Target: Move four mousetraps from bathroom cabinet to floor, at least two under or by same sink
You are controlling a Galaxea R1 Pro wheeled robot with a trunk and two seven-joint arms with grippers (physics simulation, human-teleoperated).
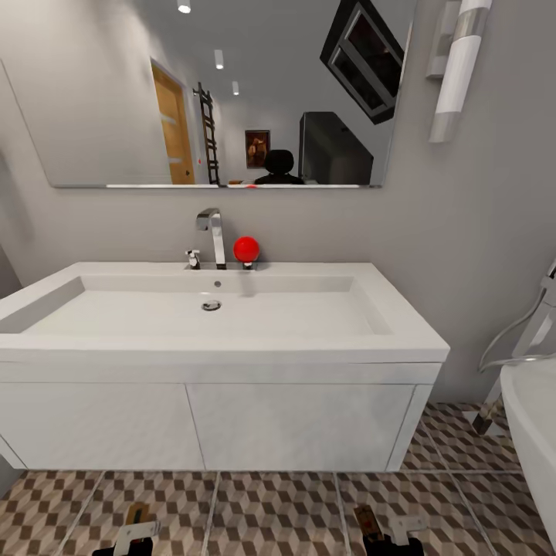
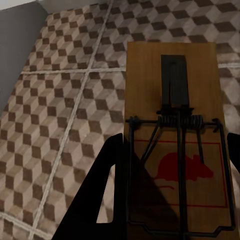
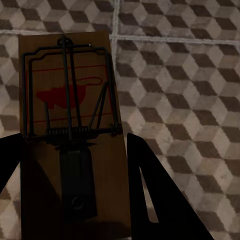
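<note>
**Two mousetraps held low before the white sink**

Two pincers sit at the bottom edge of the head view, the left pincer (image 1: 133,537) at lower left and the right pincer (image 1: 384,533) at lower right, each over the bathroom floor (image 1: 270,510) with its brown, beige and white cube tiles.

In the left wrist view the left pincer (image 2: 172,185) is closed on a mousetrap (image 2: 175,135): one dark finger (image 2: 105,195) lies against one long edge of the wooden board and the other shows at the frame's right edge against the opposite side. The board's red mouse mark, coil spring and dark metal bar face the camera, with the tiled floor (image 2: 65,100) behind it.

In the right wrist view the right pincer (image 3: 75,190) grips a second mousetrap (image 3: 70,130) the same way, one finger (image 3: 155,200) along one long edge and the other at the frame's left edge. The red mark and wire frame sit in the upper left of that frame, over the floor (image 3: 180,90).

Ahead in the head view, a wide white sink (image 1: 208,309) on a white vanity unit (image 1: 216,432) fills the centre. A chrome faucet (image 1: 212,235) and a red ball (image 1: 246,249) stand at its back rim, below a wall mirror (image 1: 224,93). A white tub edge (image 1: 533,425) shows at lower right.
</note>
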